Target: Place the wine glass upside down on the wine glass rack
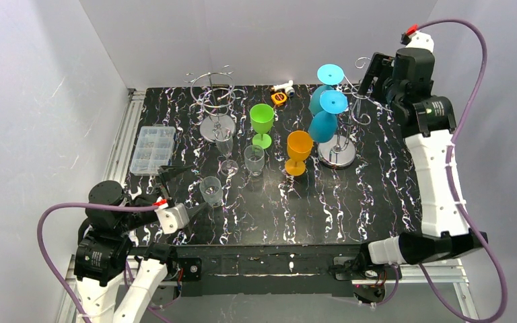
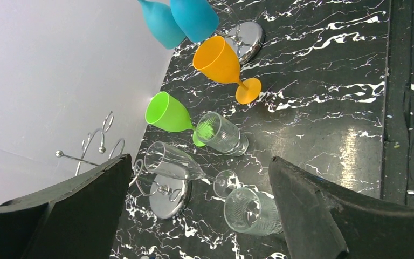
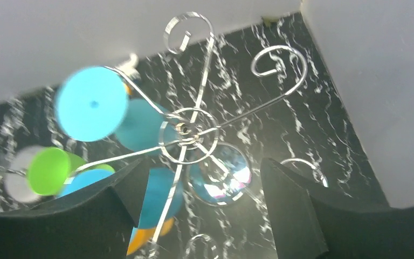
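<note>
While neither arm has hold of anything, the task reads as part done; two blue glasses (image 1: 323, 124) hang bowl-down on the right rack (image 1: 337, 155), feet caught in its wire loops, which is why they stay inverted without support. Right fingers (image 3: 296, 216) spread wide and empty, moving high above that rack's hub and looking straight down on it; probably kept high to stay clear of the hooks, several of which show bare in the right wrist view. Left fingers (image 2: 75, 205) likewise wide apart and empty, high over the near-left part of the counter (image 1: 350, 202), pointing across it toward the glasses.

Candidates for hanging all stand upright on the counter: green glass (image 1: 262, 120) and orange glass (image 1: 299, 149) between the two racks; clear stemmed glass (image 2: 172, 161) just beside the chrome base of the left rack (image 1: 217, 101), which carries nothing; cannot tell which one is meant next. Two short clear glasses (image 1: 254, 160) stand nearer the left arm; one sits ahead of the left fingers. Parts box (image 1: 152, 149) at the left edge, out of the way.

Judgement: a glass must be taken by bowl or stem, turned over, and its foot slid sideways into a loop; the clear stemmed one looks tall and tippy; its neighbours stand close enough to be knocked.
</note>
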